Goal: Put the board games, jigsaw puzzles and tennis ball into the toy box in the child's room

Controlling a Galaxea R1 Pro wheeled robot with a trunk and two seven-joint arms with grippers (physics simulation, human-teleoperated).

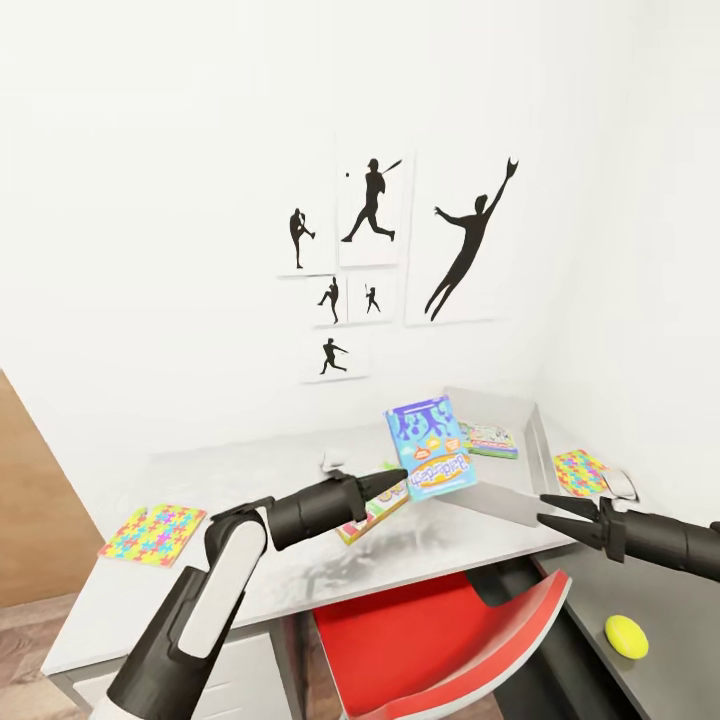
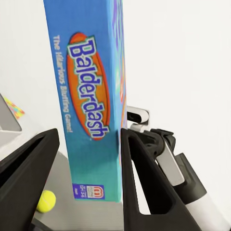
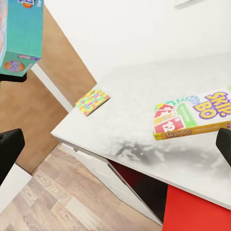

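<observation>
We see the left arm reaching forward over the tabletop point(image 1: 250, 560), its left gripper point(image 1: 398, 478) clamped on the lower edge of the blue Balderdash board game point(image 1: 430, 447), which it holds upright in the air just in front of the toy box point(image 1: 535, 440). In the left wrist view the gripper's two dark fingers point(image 2: 139, 187) press either side of the box. The right arm comes in from the right side, its right gripper point(image 1: 548, 510) spread open and holding nothing, close to the toy box's front rim.

The grey toy box stands at the back right corner of the tabletop, with one green-edged board game point(image 1: 490, 440) lying inside it. A Skip-Bo board game point(image 3: 192, 115) lies flat near the middle, partly behind the left arm. That makes three board games. Two jigsaw puzzles lie flat: one point(image 1: 152, 534) near the left edge, one point(image 1: 580, 471) just beside the toy box. One tennis ball point(image 1: 626, 636) rests near the right front corner. A red chair point(image 1: 440, 640) sits tucked under the front edge.
</observation>
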